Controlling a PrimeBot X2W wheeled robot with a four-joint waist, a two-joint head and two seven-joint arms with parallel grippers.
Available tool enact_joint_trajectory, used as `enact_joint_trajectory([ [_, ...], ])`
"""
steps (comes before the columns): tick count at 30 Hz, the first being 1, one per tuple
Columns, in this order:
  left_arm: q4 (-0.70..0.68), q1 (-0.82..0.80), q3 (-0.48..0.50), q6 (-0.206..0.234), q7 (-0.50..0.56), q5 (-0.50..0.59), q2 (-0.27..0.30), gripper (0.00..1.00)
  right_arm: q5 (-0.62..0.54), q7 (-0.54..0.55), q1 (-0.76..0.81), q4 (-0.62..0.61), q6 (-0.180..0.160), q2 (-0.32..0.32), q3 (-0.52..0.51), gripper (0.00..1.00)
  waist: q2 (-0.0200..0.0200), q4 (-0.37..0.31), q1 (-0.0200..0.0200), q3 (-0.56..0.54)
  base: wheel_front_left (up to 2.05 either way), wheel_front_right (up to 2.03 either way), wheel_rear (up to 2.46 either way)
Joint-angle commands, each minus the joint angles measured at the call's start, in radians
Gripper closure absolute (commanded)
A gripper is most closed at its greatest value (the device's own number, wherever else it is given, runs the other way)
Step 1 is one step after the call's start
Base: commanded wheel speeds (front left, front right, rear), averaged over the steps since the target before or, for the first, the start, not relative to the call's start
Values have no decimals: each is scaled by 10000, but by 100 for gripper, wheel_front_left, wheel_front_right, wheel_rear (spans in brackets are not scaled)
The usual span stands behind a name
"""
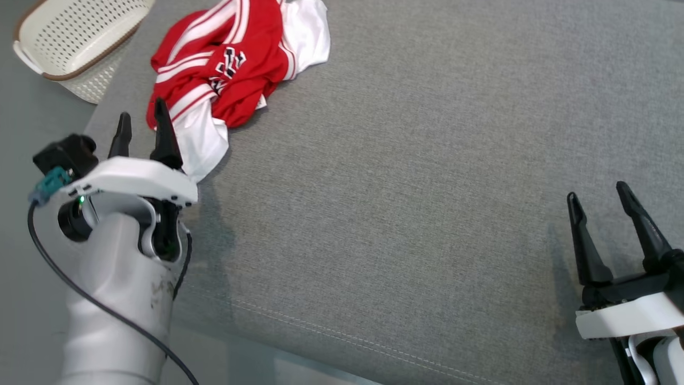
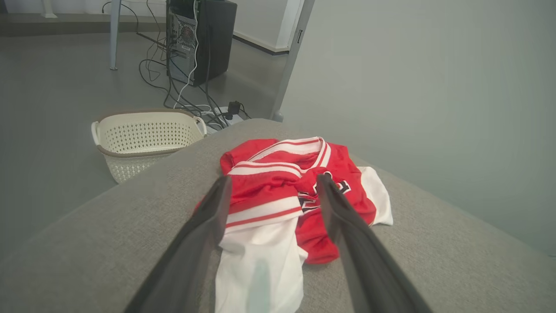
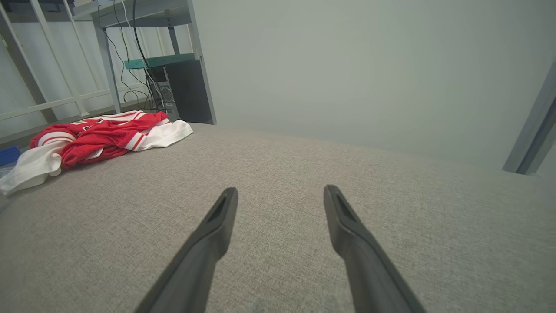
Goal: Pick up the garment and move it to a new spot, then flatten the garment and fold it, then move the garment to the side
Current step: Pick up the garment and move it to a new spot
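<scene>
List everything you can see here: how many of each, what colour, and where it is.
garment: 1, red and white, crumpled at the cushion's far left
cushion: 1, grey fabric, under the garment
basket: 1, cream with a brown rim, on the floor off the cushion's far left corner
computer tower: 1, black, on the floor beyond the basket
cables: several, black and white, on the floor by the tower
left gripper: 1, dark fingers, open, at the garment's near end
right gripper: 1, dark fingers, open, over bare cushion at the right
</scene>
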Motion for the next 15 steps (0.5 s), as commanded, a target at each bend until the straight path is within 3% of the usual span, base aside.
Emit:
enact_joint_trajectory([
  [1, 485, -794, 216, -170, -7, -76, 552, 0, 53, -61, -229, -321, 0, -213, 161, 0, 0, -198, 0, 243, 0, 0, 0],
  [9, 3155, -2141, -247, -427, 320, 146, 812, 0, 227, -61, -390, -325, 0, -470, 433, 0, 0, -434, 0, 434, 0, 0, 0],
  [15, 4137, -2663, -274, -428, 616, 67, 922, 0, 393, -61, -519, -251, 0, -666, 706, 0, 0, -627, 0, 541, 0, 0, 0],
])
